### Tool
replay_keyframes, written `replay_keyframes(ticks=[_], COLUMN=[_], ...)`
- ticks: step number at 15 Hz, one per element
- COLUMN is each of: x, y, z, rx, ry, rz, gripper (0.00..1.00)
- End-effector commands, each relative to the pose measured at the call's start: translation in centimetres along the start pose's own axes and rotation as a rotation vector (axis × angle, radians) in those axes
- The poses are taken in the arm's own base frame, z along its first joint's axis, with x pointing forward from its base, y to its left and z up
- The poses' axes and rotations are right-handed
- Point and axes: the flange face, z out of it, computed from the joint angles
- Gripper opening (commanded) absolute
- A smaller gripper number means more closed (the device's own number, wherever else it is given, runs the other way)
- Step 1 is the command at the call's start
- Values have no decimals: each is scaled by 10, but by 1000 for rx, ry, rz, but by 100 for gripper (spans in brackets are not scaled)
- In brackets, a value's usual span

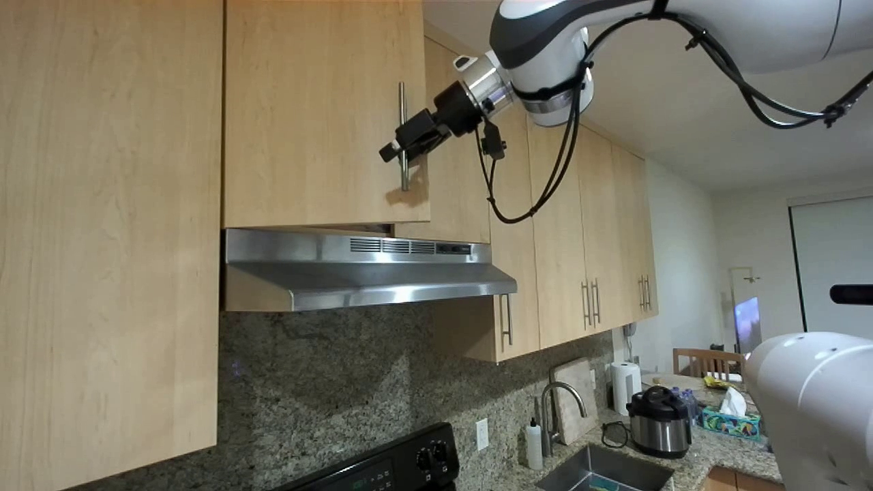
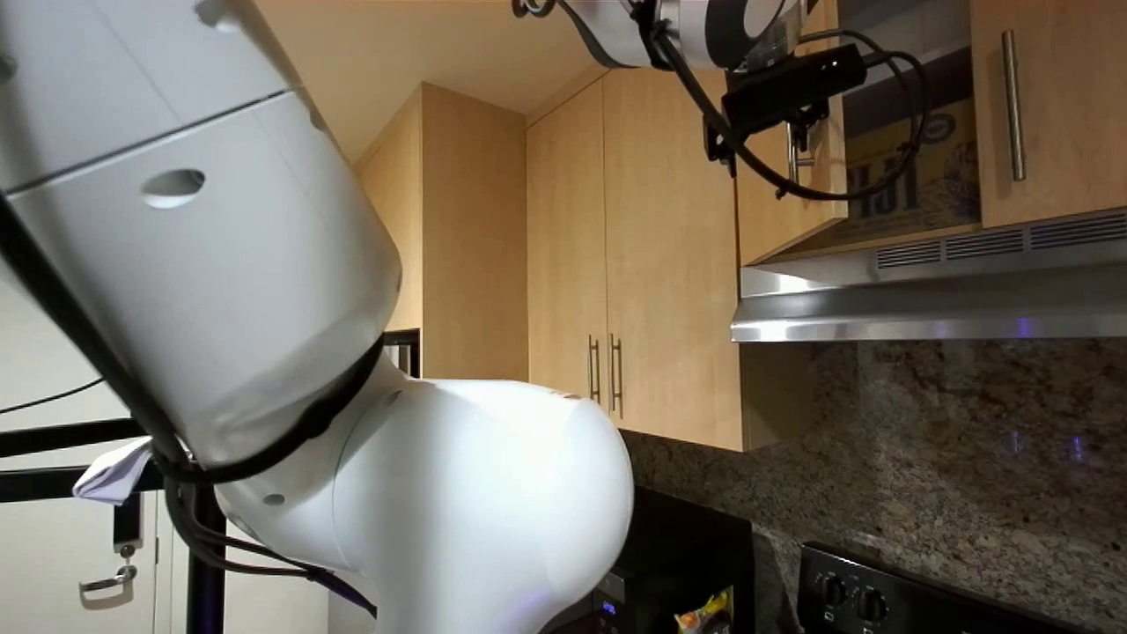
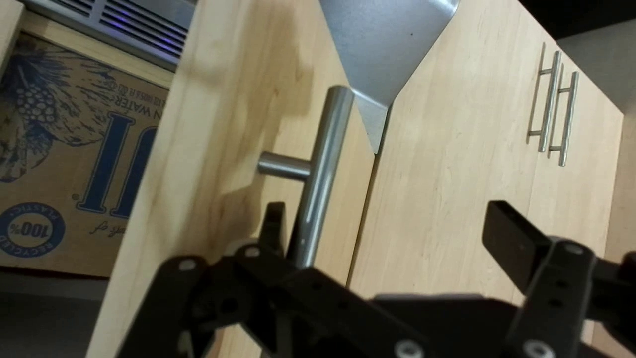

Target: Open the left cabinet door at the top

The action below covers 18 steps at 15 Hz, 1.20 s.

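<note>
The left cabinet door point(image 1: 307, 116) is a short light-wood panel above the range hood. It stands ajar, with its free edge swung outward; it also shows in an exterior view point(image 2: 775, 211) and in the wrist view point(image 3: 345, 199). Its steel bar handle point(image 1: 402, 102) runs vertically near that edge and shows in the wrist view point(image 3: 325, 154). My gripper point(image 3: 390, 226) is open at the handle, which lies between the fingers, close beside the left one in the wrist view. I cannot tell whether they touch. In an exterior view the gripper point(image 1: 402, 146) crosses the bar.
The twin door point(image 2: 1065, 106) is beside the opening. A printed cardboard box point(image 3: 99, 144) is inside the cabinet. The steel range hood point(image 1: 368, 279) is just below the doors. Longer wood doors point(image 2: 669, 264) stand alongside. Cables point(image 1: 539, 204) hang from the arm.
</note>
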Motion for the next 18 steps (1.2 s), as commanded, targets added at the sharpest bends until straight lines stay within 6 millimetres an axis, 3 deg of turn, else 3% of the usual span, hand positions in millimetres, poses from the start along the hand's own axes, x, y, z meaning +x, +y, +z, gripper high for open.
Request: replay_keyframes(ticks=[1,14,18], x=[15,31,36], y=[-35,-64,-74], z=[-2,5,-2], rx=[21,27,39], ry=[8,-27,-37], rz=[-73,-150,-177], gripper=[100,100,100])
